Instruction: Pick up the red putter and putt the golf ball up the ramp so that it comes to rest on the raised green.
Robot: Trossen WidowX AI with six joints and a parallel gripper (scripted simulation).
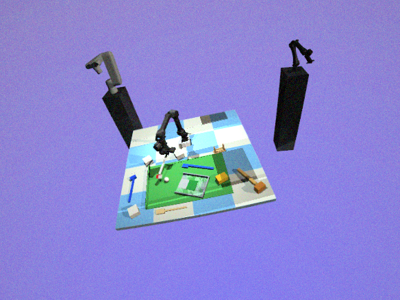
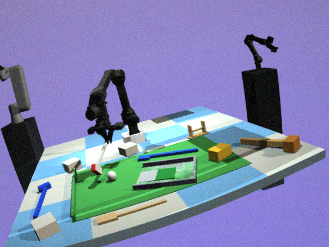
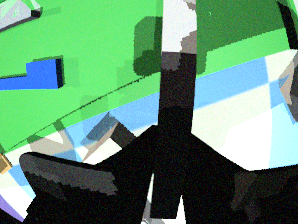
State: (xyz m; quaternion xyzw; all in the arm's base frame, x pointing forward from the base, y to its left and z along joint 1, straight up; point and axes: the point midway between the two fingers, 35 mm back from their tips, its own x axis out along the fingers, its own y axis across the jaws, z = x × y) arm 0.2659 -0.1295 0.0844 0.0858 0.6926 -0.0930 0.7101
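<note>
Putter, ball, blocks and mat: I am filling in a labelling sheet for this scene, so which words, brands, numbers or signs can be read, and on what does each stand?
None: no view shows any text.
The red putter, shut in the gripper, is plain.
The golf ball bears no mark.
The framed panel shows only patches of grey and green, no letters.
</note>
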